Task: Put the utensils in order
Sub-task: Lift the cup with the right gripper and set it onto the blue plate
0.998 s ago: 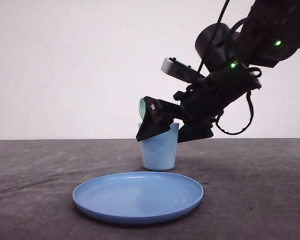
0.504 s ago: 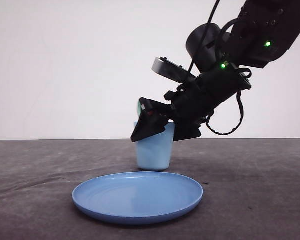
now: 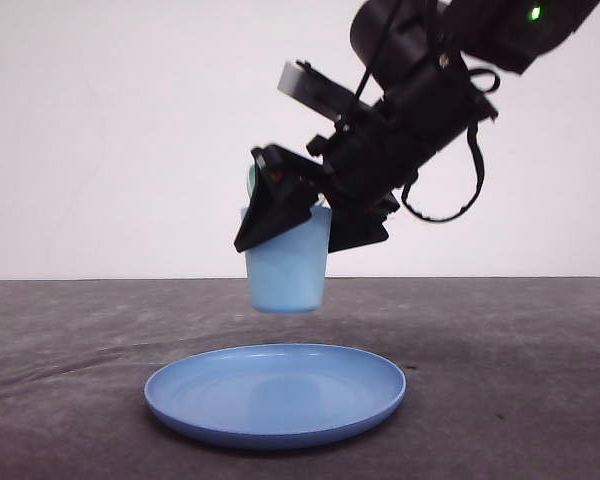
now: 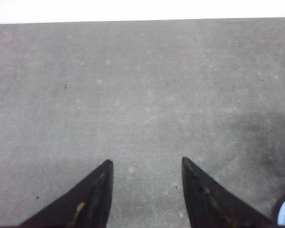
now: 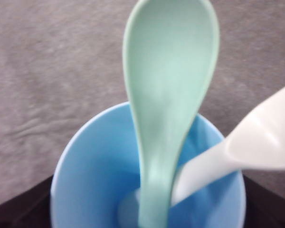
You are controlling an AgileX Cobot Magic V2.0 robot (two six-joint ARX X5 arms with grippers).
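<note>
Cup hangs in the air above the far edge of the plate, clamped at its rim by my right gripper. Inside the cup stand the green spoon, bowl end up, and the white fork, leaning against the rim beside the spoon. My left gripper hovers over bare table beside the plate, fingers spread apart and holding nothing.

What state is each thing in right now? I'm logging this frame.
Cup: upright, lifted off the table, held by right gripper.
Spoon: standing in cup, bowl end up.
Fork: leaning in cup.
Plate: flat on table.
Left gripper: open.
</note>
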